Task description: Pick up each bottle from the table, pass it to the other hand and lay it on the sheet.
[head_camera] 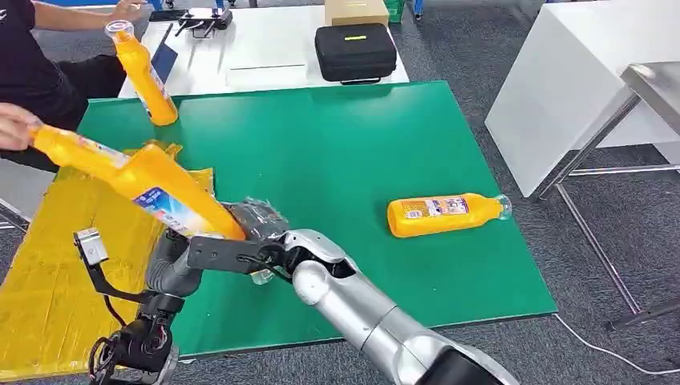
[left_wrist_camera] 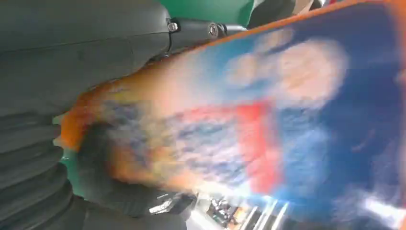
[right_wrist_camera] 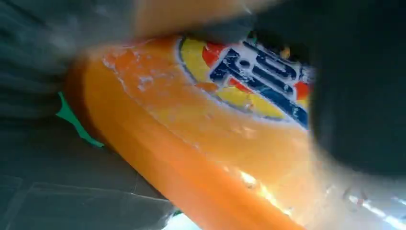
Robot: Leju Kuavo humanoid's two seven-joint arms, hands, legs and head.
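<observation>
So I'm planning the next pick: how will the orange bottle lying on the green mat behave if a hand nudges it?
The lying orange bottle is round-bodied and on its side, so it will probably roll across the green mat. It looks full, so likely fairly heavy. Its glossy plastic may be slippery.

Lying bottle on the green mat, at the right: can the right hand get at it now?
Probably not yet: the right hand grips the tilted bottle. The mat around the lying bottle is bare.
</observation>
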